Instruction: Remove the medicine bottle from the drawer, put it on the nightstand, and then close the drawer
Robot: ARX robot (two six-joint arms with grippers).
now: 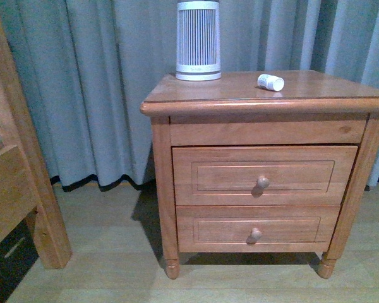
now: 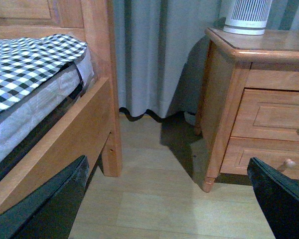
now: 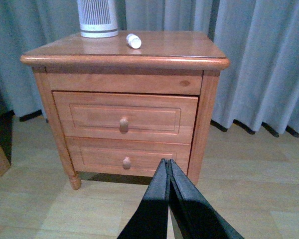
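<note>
Left gripper [image 2: 164, 199]: two broad fingers [image 2: 45, 209], black with a dull greenish sheen, smooth flat faces, straight angled edges; only the tips show, at the frame's corners. No cables, screws or markings visible.

Right gripper [image 3: 168, 167]: two slim black fingers [image 3: 152, 209], matte, tapering to narrow points, widening toward the base, flat smooth surfaces. Front view: no arm parts visible.

The medicine bottle [image 1: 270, 82] lies on its side on the nightstand [image 1: 196, 96] surface, at three o'clock from the ribbed appliance [image 1: 198, 40] standing toward the rear. Below, the taller drawer [image 1: 264, 175] sits directly above the shallower drawer [image 1: 258, 228]. A bed frame [image 1: 16, 170] stands at nine o'clock, curtains [image 1: 107, 88] behind.
</note>
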